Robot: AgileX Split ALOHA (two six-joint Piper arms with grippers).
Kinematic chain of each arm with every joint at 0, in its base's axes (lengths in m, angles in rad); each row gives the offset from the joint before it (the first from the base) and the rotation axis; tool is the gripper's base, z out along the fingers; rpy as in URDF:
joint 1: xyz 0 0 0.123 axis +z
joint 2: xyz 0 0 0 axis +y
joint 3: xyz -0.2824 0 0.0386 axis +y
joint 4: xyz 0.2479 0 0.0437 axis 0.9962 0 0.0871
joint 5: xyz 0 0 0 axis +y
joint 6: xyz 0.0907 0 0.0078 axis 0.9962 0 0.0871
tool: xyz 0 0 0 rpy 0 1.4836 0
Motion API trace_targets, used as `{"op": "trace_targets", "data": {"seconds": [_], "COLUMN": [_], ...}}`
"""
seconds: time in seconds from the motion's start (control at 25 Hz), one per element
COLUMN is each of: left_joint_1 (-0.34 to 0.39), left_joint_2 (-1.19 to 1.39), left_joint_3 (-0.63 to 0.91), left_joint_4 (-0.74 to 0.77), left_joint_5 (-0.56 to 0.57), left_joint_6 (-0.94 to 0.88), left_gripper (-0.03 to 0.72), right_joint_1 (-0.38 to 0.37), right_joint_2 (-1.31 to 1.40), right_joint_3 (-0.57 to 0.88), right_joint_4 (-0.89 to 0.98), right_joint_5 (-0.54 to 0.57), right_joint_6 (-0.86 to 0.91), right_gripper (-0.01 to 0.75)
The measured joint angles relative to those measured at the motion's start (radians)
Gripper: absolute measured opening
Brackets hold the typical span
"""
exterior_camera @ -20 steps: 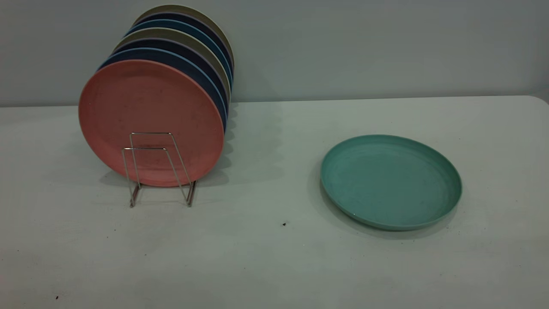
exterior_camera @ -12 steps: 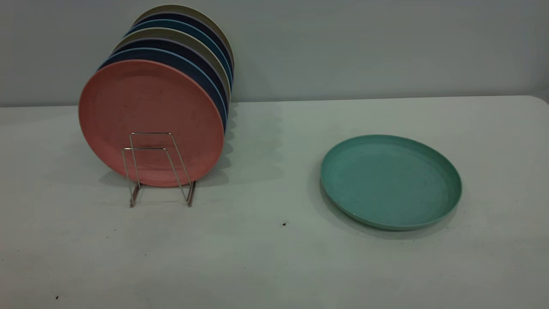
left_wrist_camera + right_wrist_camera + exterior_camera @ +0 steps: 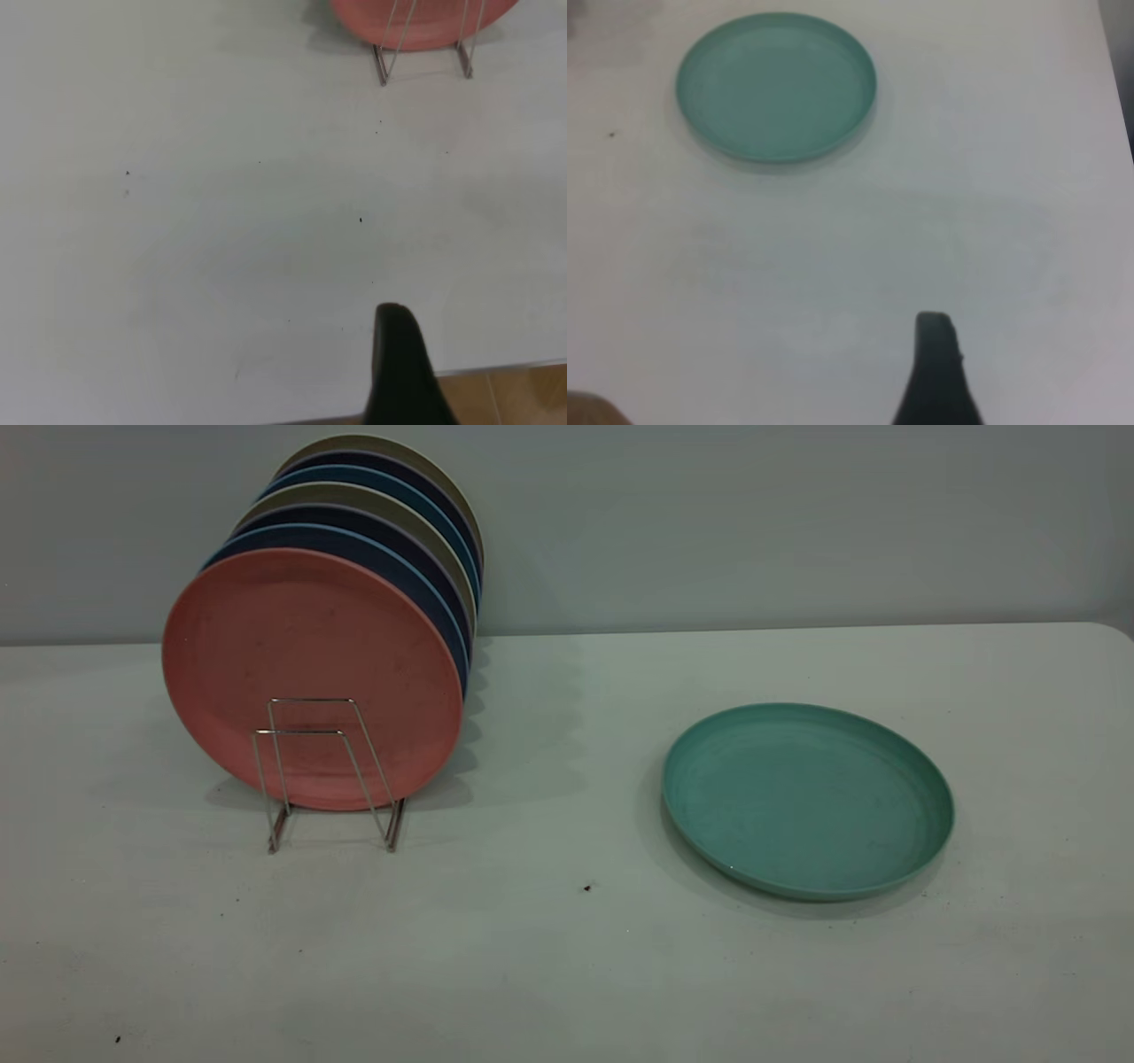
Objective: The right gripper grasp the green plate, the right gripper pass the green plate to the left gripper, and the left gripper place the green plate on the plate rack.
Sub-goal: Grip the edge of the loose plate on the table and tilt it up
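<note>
**Clearly, nothing of the task is done yet**

The round matte teal-green plate [image 3: 807,799] lies flat on the pale table [image 3: 567,957], well apart from the thin silver wire plate rack [image 3: 326,775]. The rack already holds a salmon-pink plate [image 3: 310,655] in front of several dark blue and beige ones.

The right gripper [image 3: 937,372] hangs above bare table, far from the green plate; only one black finger shows, so I cannot tell its opening. The same holds for the left gripper [image 3: 403,367]. Grasp, handover and placing all remain.
</note>
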Motion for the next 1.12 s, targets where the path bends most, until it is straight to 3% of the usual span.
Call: {"op": "trace_targets", "data": {"seconds": [1.12], "left_joint_1": [0.000], "left_joint_2": [0.000], "left_joint_3": [0.000], "left_joint_4": [0.000], "left_joint_5": [-0.003], "left_joint_6": [0.003], "left_gripper": [0.487], "right_joint_1": [0.000], "right_joint_2": [0.000], "right_joint_3": [-0.007], "right_joint_4": [0.000], "right_joint_5": [-0.009], "right_joint_6": [-0.003], "right_gripper": [0.568]}}
